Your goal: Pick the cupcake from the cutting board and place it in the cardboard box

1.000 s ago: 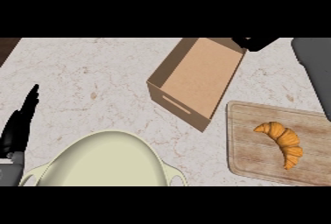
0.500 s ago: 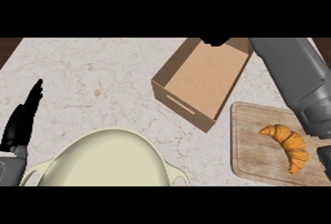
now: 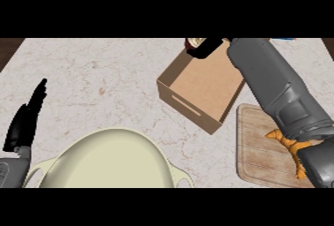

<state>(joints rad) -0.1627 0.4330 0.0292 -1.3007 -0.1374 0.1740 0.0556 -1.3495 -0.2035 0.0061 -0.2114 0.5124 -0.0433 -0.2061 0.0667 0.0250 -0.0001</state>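
Head view, looking steeply down on a pale marbled surface (image 3: 98, 75). An open cardboard box (image 3: 205, 90) sits upper centre, turned at an angle, with a slot handle in its near wall; just right of it lies a wooden cutting board (image 3: 261, 150), close to the box's corner, contact not discernible. On the board rests an orange croissant-shaped pastry (image 3: 290, 148), partly hidden by the right forearm (image 3: 280, 88); no cupcake can be made out on the board. The right forearm crosses the board and runs up past the box's right edge; the right hand (image 3: 205, 47) shows only as a dark tip at the box's far rim beside a small dark-red item (image 3: 193, 43), too cut off to identify, so whether its fingers are clenched or released cannot be told. The left hand (image 3: 26, 119) rests at the left edge, fingers straight and released, holding nothing. A large cream open pot (image 3: 111, 161) fills the lower left.
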